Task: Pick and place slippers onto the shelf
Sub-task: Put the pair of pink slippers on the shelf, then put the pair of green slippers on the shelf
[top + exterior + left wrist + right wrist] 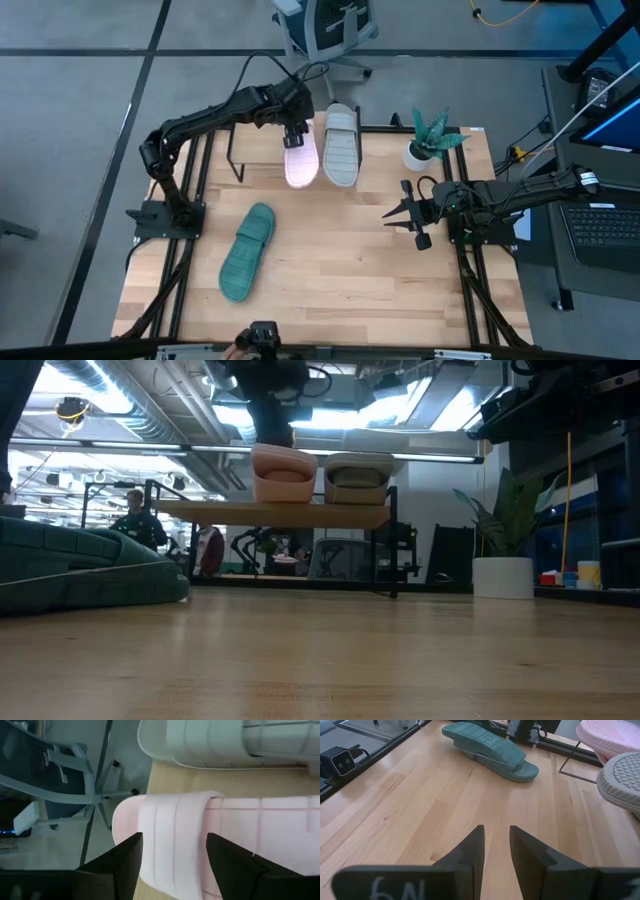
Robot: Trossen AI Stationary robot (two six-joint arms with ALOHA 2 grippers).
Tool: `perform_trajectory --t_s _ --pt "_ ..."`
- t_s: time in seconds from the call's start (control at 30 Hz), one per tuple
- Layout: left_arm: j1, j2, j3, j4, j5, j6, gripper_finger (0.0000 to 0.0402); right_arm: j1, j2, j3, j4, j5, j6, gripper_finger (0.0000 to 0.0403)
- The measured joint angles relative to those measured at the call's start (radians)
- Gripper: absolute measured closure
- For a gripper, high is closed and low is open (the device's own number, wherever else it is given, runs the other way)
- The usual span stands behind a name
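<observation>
The pale pink slipper (pixel 300 160) lies sole-down on the shelf's plank top (pixel 260 160), with the grey slipper (pixel 341 145) beside it on its right. Both heels stick out past the shelf's near edge (pixel 270 513). My left gripper (pixel 295 135) hangs over the pink slipper's far end, shut on its strap. The teal green slipper (pixel 248 252) lies flat on the table, left of centre. My right gripper (pixel 392 214) waits above the table's right side, with a narrow gap between its fingers (pixel 496 845), holding nothing. My left gripper holds the pink slipper by its wide strap (pixel 175 830), pinched between the two fingers (pixel 127 862), which come from above and point down. One finger stands at the strap's toe-side edge, the other at its heel-side edge. The slipper's sole rests on the shelf top.
A small potted plant (pixel 430 140) in a white pot stands at the table's far right corner. The shelf's thin black legs (pixel 392 540) stand on the far part of the table. An office chair (pixel 325 30) is beyond the far edge. Bare wood spans the table's middle and near side.
</observation>
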Motion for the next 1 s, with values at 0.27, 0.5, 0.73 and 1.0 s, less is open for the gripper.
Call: perform_trajectory --t_s 0.27,0.5,0.73,1.0 --pt "-0.02 -0.029 0.0 -0.044 -0.001 -0.003 0.0188 0.0 0.0 0.0 0.002 0.0 0.002 0.0311" --pt "-0.057 -0.096 0.0 -0.11 0.171 -0.046 0.0188 0.0 0.0 0.0 0.004 0.0 0.003 0.0311" --pt "-0.164 -0.211 -0.072 -0.14 0.214 -0.124 0.0188 0.0 0.0 0.0 0.005 0.0 0.006 0.0311" --pt "-0.385 -0.396 -0.384 0.021 -0.017 -0.28 0.0188 0.0 0.0 0.0 0.016 -0.01 0.004 0.0311"
